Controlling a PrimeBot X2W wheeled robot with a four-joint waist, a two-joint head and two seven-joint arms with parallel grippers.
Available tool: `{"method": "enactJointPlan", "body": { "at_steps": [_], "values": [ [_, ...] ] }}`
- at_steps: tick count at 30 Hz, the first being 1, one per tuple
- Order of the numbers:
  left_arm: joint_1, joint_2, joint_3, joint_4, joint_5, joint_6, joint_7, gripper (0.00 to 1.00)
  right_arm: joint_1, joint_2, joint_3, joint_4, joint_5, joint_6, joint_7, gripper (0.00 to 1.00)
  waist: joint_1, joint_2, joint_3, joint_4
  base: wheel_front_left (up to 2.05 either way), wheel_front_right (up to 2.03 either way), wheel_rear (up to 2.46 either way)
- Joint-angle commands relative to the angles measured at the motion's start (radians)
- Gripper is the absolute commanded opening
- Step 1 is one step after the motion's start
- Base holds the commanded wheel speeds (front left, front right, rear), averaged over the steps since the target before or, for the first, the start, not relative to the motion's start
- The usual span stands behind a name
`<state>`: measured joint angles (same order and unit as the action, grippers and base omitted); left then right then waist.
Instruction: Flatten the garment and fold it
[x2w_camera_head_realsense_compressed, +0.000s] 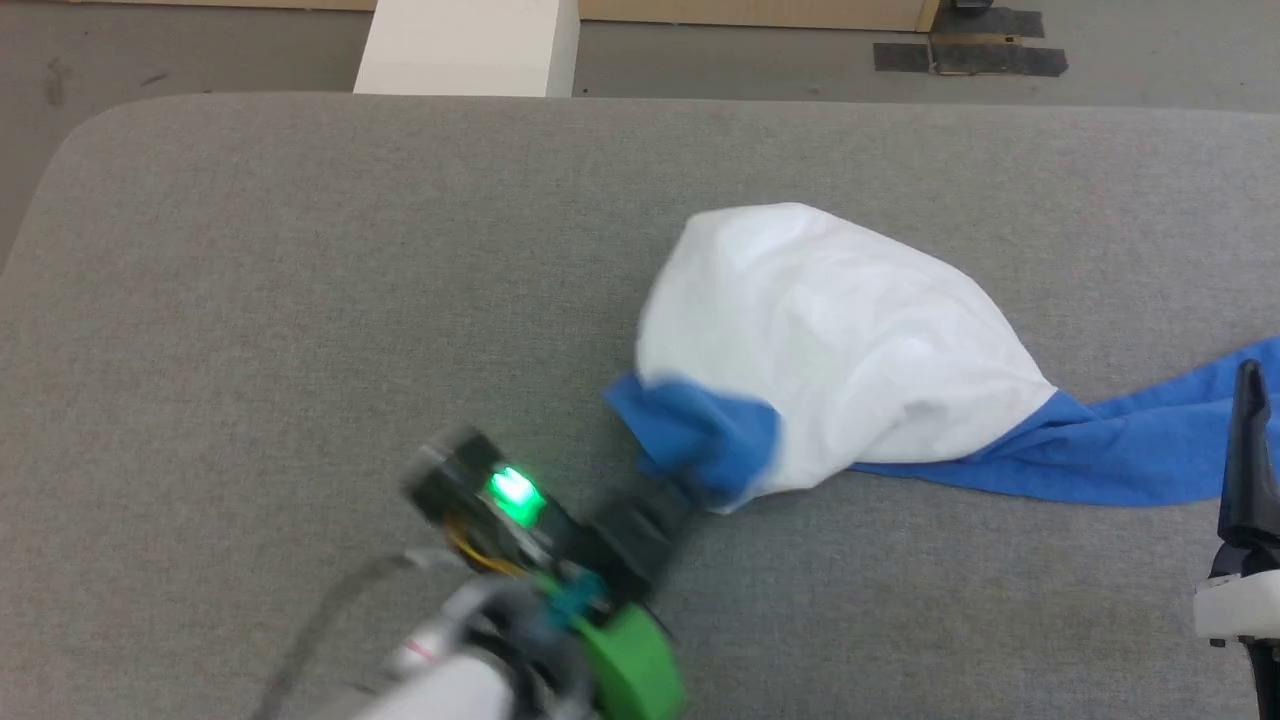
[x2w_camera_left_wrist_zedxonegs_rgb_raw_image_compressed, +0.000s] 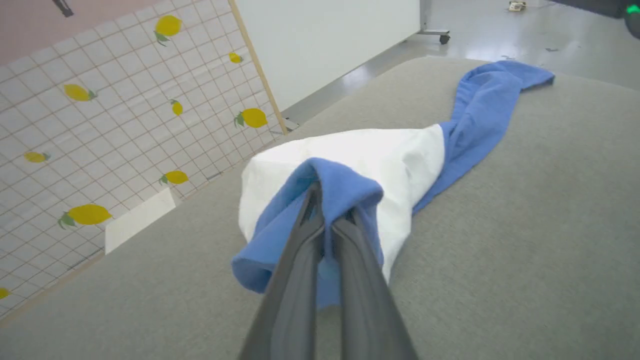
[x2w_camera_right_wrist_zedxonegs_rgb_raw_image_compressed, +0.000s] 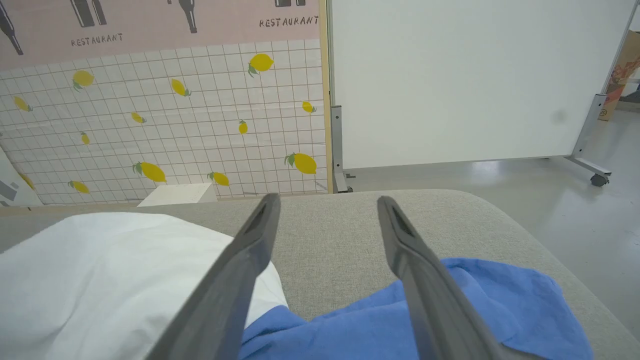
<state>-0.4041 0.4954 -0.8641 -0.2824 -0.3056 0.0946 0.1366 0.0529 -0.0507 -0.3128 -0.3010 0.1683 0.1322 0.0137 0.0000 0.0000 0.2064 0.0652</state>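
Left wrist view showed left claw (x2w_camera_left_wrist_zedxonegs_rgb_raw_image_compressed: 331, 202) clenched on the blue sleeve (x2w_camera_left_wrist_zedxonegs_rgb_raw_image_compressed: 345, 182) of the heaped garment (x2w_camera_left_wrist_zedxonegs_rgb_raw_image_compressed: 380, 155), mid-tabletop (x2w_camera_left_wrist_zedxonegs_rgb_raw_image_compressed: 525, 225); right claw (x2w_camera_right_wrist_zedxonegs_rgb_raw_image_compressed: 328, 199) hung released over the right sleeve (x2w_camera_right_wrist_zedxonegs_rgb_raw_image_compressed: 500, 300). Flattening step; sleeves likely needed pulling apart next.

Bright even light, faint shadows, motion blur

You are looking at a grey cloth-covered table (x2w_camera_head_realsense_compressed: 250, 300) with rounded corners. The shirt (x2w_camera_head_realsense_compressed: 830, 330) is lying on it right of the middle, bunching up into a white mound. One blue sleeve (x2w_camera_head_realsense_compressed: 1130, 450) is trailing flat along the table toward its right edge, and a blue fold (x2w_camera_head_realsense_compressed: 700, 430) is bunching at the mound's near left end.
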Motion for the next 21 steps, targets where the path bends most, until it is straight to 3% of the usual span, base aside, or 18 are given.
{"method": "enactJointPlan", "body": {
  "at_steps": [1,3,7,9,10,14,21],
  "values": [
    [0.021,-0.037,-0.036,0.032,-0.012,-0.026,-0.004,0.00,0.009,0.000,0.004,0.000,0.000,-0.002,0.006,1.00,0.0000,0.0000,0.006,0.008,0.00,0.00,0.00],
    [0.029,-0.084,-0.112,0.114,-0.015,-0.079,-0.003,0.00,0.008,0.000,0.012,0.000,-0.003,-0.002,0.012,1.00,0.0000,0.0000,0.010,0.011,0.00,0.00,0.00],
    [0.045,-0.178,-0.177,0.291,-0.059,-0.136,-0.034,0.00,0.003,0.000,0.019,-0.002,-0.007,-0.002,0.022,1.00,0.0000,0.0000,0.015,0.015,0.00,0.00,0.00],
    [0.041,-0.207,-0.188,0.361,-0.068,-0.149,-0.053,0.63,0.002,0.000,0.023,0.000,-0.008,-0.002,0.028,1.00,0.0000,0.0000,0.016,0.016,0.00,0.00,0.00],
    [0.041,-0.220,-0.183,0.386,-0.077,-0.149,-0.071,1.00,0.002,0.000,0.024,0.000,-0.008,-0.002,0.030,1.00,0.0000,0.0000,0.015,0.017,0.00,0.00,0.00],
    [0.058,-0.237,-0.100,0.403,-0.161,-0.127,-0.132,1.00,0.010,0.000,0.020,0.004,-0.004,-0.002,0.032,1.00,0.0000,0.0000,0.010,0.022,0.00,0.00,0.00],
    [0.030,-0.123,0.076,0.275,-0.204,-0.027,-0.142,1.00,0.007,0.000,0.015,0.004,0.005,-0.002,0.031,1.00,0.0000,0.0000,0.031,0.033,0.00,0.00,0.00]
  ]
}}
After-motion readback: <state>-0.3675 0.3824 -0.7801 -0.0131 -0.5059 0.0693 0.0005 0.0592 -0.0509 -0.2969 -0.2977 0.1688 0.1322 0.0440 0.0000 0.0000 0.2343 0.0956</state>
